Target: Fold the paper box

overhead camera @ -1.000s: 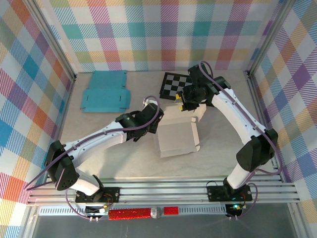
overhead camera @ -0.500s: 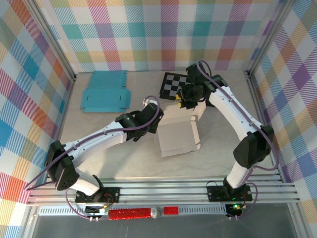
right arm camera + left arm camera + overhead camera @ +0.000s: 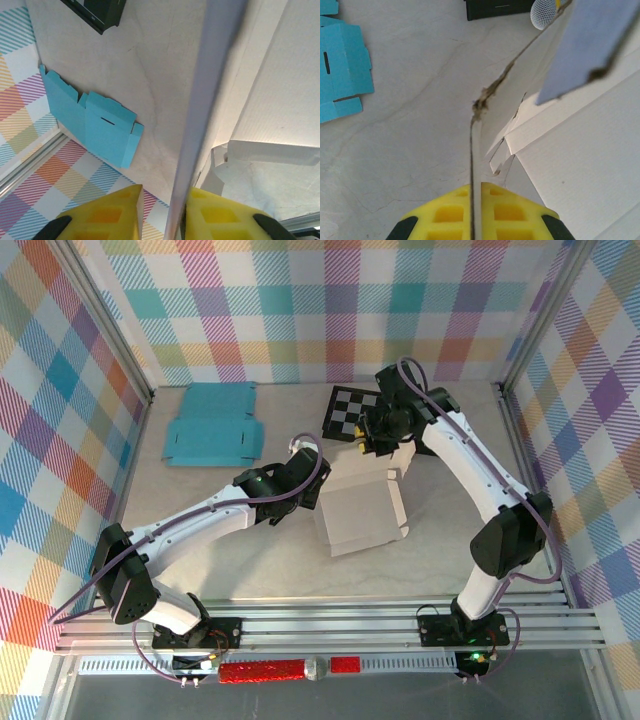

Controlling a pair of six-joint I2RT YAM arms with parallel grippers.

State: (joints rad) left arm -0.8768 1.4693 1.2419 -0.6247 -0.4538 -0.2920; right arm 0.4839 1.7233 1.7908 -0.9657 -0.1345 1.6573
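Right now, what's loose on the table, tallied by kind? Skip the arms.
Partly folded white cardboard box: 1
Flat turquoise cardboard box blank: 1
Black-and-white checkerboard card: 1
Microphone: 1
Total: 4

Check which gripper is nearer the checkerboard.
Right. The right gripper sits at the checkerboard's near right corner; the left gripper is farther off, near-left of it, on the paper box's left wall.
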